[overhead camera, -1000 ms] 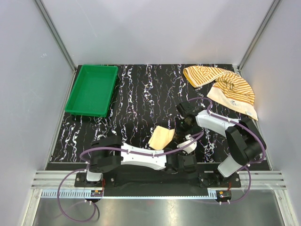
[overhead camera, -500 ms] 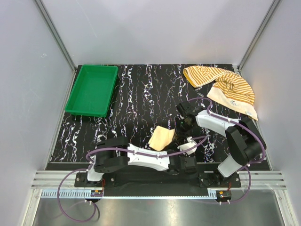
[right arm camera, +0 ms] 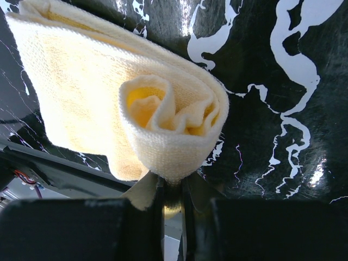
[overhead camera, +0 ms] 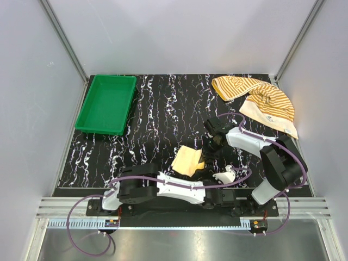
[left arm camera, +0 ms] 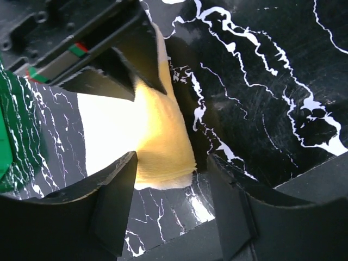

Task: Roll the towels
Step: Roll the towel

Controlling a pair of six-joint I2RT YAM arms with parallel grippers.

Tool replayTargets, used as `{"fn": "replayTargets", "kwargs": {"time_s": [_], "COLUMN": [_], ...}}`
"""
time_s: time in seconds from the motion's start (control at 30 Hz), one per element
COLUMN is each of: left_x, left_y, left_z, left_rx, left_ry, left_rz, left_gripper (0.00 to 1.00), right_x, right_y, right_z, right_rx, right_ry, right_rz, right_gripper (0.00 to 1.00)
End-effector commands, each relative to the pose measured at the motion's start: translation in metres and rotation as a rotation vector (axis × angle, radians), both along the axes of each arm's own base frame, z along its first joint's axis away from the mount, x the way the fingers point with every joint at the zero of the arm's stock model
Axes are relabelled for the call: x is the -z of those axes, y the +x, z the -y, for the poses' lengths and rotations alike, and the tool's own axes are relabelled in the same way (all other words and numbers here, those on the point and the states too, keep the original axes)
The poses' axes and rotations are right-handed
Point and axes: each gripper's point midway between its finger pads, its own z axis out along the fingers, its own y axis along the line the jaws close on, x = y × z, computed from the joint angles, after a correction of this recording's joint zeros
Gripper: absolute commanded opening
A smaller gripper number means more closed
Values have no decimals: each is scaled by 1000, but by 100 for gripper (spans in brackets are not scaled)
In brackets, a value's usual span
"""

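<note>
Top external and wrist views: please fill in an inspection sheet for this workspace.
Surface: black marbled tabletop, no spills seen.
Job's things: pale yellow towel partly rolled, front centre; striped towel crumpled, far right corner.
Clutter: green tray, far left.
Hands: right hand shut on the pale yellow towel's rolled end; left hand open, its fingers either side of that towel's edge.
Cables: purple cables run along both arms.
Surroundings: grey walls, metal frame posts.
</note>
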Motion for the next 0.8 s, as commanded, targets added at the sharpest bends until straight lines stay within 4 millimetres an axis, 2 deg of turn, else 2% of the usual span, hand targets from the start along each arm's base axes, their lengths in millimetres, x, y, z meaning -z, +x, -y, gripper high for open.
{"fn": "replayTargets", "kwargs": {"time_s": [0.0, 0.27, 0.47, 0.63, 0.67, 0.7, 0.77], "left_x": [-2, 25, 34, 31, 30, 30, 29], "left_y": [5, 5, 11, 17, 18, 19, 23], "left_z": [6, -5, -13, -19, -22, -21, -23], "left_rx": [-13, -59, -80, -99, -103, -105, -107], "left_ry": [6, 29, 43, 14, 13, -4, -10], "left_rz": [41, 22, 18, 37, 37, 34, 29], "left_gripper": [58, 58, 57, 47, 44, 37, 31], "right_x": [-8, -7, -9, -7, -7, -6, -4], "right_y": [3, 0, -1, -7, -9, -11, -15], "right_z": [-11, -12, -13, -15, -14, -14, -12], "right_rx": [-29, -39, -44, -67, -70, -72, -80], "right_ry": [34, 40, 45, 51, 50, 51, 48], "right_rz": [16, 3, -6, -26, -32, -36, -46], "right_gripper": [0, 0, 0, 0, 0, 0, 0]}}
